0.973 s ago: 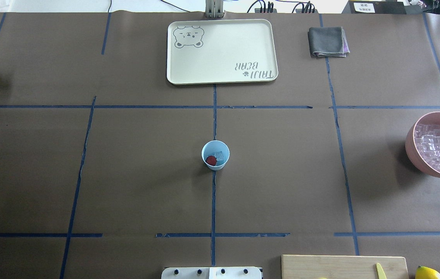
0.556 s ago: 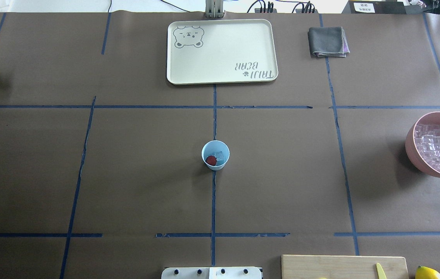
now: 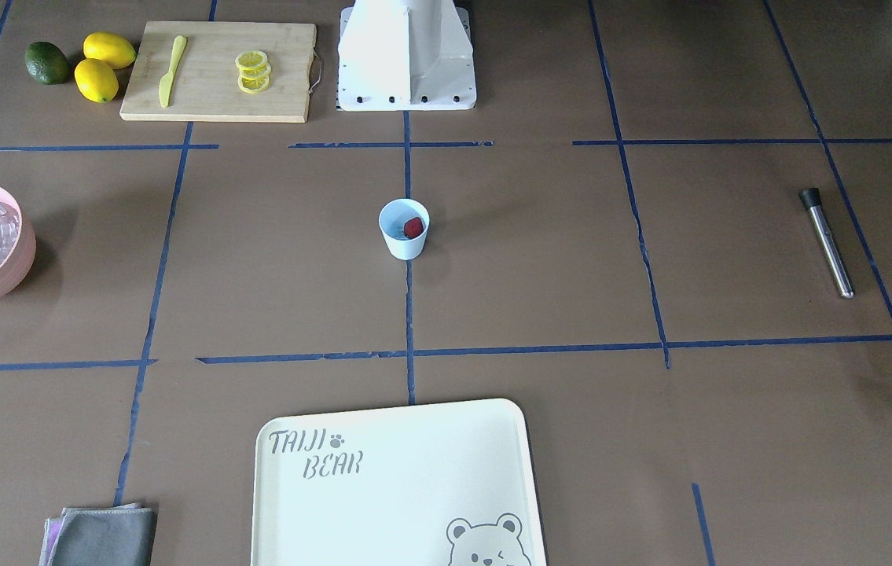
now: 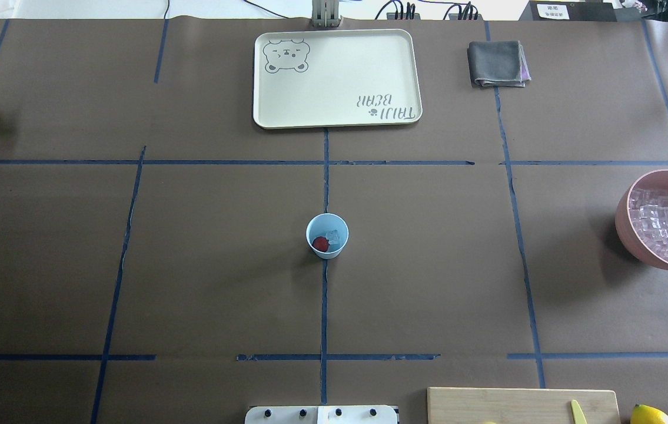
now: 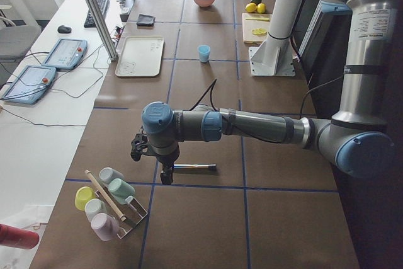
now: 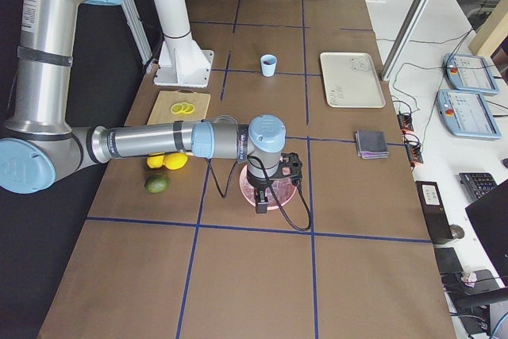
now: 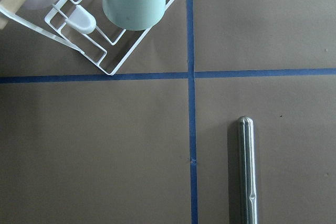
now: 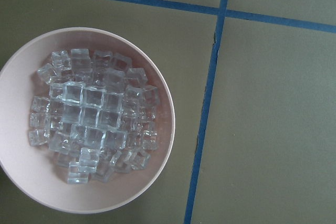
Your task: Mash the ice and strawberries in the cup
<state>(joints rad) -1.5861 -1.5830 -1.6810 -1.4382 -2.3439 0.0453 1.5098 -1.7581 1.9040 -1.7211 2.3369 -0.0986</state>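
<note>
Steel lies closest to the left gripper (image 5: 165,174): a slim metal muddler (image 7: 247,174) rests flat on the brown paper just below it. In the left wrist view the rod's rounded end sits off to one side, with no fingers in sight around it. Whether that gripper is spread wide or drawn narrow cannot be told, since only the side camera shows it. Just beyond the muddler, on the side away from the table's middle, a white wire rack (image 7: 113,51) holds pastel tumblers. Well away from this gripper, at the table's centre, stands the cup (image 4: 326,221), upright on a blue tape line. The strawberry (image 4: 320,244) and some ice (image 4: 333,237) lie side by side in its bottom.

The right gripper (image 6: 260,198) hangs over the pink bowl (image 8: 155,169), which is heaped with more clear cubes. Its opening cannot be judged either, and its wrist view shows nothing but bowl and table. From it, too, the cup is well apart.

My reading is that loading is done, as berry and ice already sit in the cup and the berry looks whole. Mashing has not begun. What remains is to grasp the muddler, carry it to the cup and press down, probably with the other arm steadying the light cup.
</note>
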